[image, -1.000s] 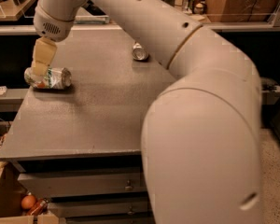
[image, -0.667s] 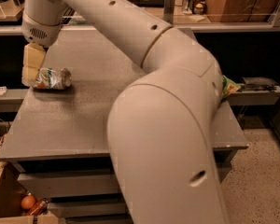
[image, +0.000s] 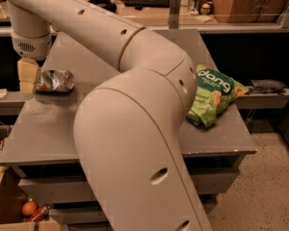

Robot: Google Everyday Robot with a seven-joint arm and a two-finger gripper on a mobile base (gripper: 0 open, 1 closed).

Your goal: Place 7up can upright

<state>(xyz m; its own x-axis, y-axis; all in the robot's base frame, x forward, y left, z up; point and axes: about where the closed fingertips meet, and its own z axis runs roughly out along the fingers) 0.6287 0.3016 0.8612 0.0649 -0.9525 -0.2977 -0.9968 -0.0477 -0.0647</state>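
The 7up can point(image: 56, 81) lies on its side near the left edge of the grey table point(image: 48, 134). It is silvery with green and a little red marking. My gripper point(image: 28, 78) hangs down from the wrist at the table's left edge. It sits right at the can's left end, at about the same height. I cannot tell whether it touches the can. My big arm crosses the middle of the view and hides much of the table.
A green chip bag point(image: 213, 94) lies at the table's right side. A shelf point(image: 149, 13) with a laptop and small items runs behind the table. A box with orange things point(image: 30, 209) sits on the floor at the lower left.
My arm has swung across the view and now uncovers the chip bag on the right. The gripper has shifted slightly left of the can. The can still lies on its side.
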